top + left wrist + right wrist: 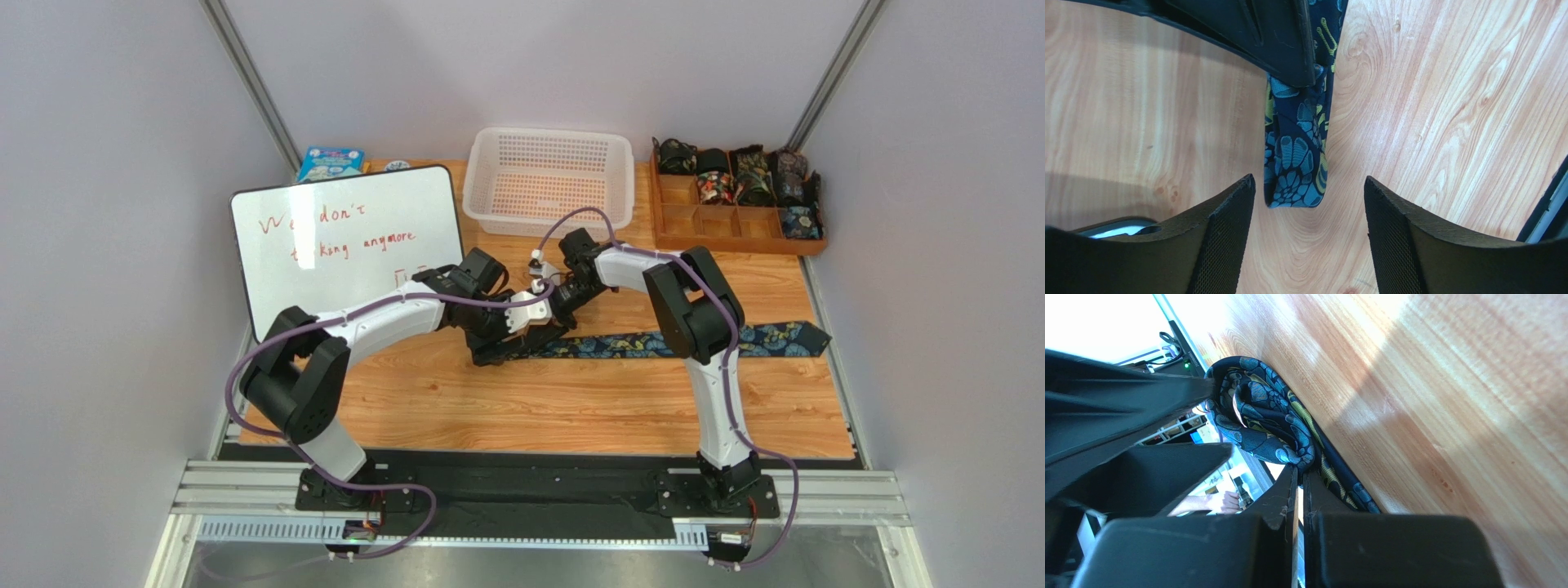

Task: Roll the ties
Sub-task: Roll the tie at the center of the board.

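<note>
The tie (pixel 761 339), dark with teal-blue and yellow print, lies flat across the wooden table, its pointed end to the right. Its left end is folded over into a loose curl (pixel 1260 419). My right gripper (pixel 1300 473) is shut on that curled fabric; in the top view it (pixel 548 306) sits above the tie's left end. My left gripper (pixel 1309 180) is open just above the table, with the tie's folded end (pixel 1295 165) lying ahead of its fingertips, between them and untouched. In the top view the left gripper (pixel 501 341) is right beside the right one.
A wooden divided tray (pixel 785 235) at the back right holds several rolled ties (pixel 736 178). A white perforated basket (pixel 552 181) stands at the back centre. A whiteboard (pixel 344 239) with red writing lies back left, with a blue box (pixel 329 161) behind it.
</note>
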Motion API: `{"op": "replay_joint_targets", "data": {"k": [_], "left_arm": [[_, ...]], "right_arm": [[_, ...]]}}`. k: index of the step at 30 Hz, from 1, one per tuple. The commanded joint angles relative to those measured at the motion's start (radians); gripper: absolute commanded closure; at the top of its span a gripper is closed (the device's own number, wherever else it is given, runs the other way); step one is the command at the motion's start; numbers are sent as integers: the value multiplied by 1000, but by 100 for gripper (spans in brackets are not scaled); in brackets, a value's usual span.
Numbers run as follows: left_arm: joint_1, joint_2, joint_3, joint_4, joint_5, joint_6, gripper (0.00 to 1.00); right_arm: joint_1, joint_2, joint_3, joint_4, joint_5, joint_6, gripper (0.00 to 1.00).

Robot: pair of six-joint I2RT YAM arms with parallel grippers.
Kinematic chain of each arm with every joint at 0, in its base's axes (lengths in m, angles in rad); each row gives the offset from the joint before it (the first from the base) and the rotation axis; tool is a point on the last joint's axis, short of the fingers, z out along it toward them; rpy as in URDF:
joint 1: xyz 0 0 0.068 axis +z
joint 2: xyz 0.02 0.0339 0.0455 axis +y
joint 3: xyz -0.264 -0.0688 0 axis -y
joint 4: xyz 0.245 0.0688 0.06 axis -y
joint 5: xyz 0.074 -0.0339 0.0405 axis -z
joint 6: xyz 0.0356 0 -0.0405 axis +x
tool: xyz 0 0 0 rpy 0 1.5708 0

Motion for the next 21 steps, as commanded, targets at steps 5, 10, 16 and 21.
{"op": "replay_joint_targets", "data": {"k": [5, 10, 16, 21], "left_arm": [[-41, 94, 70, 47, -55, -24, 34], [-47, 154, 91, 4, -98, 14, 52], [-53, 146, 33, -8, -114, 53, 65], [-64, 128, 24, -8, -109, 50, 68]], "right_arm": [[-1, -36, -5, 44, -16, 7, 100], [-2, -35, -6, 44, -28, 18, 100], [-14, -39, 24, 15, -71, 47, 85], [-19, -44, 50, -21, -109, 76, 61]]}}
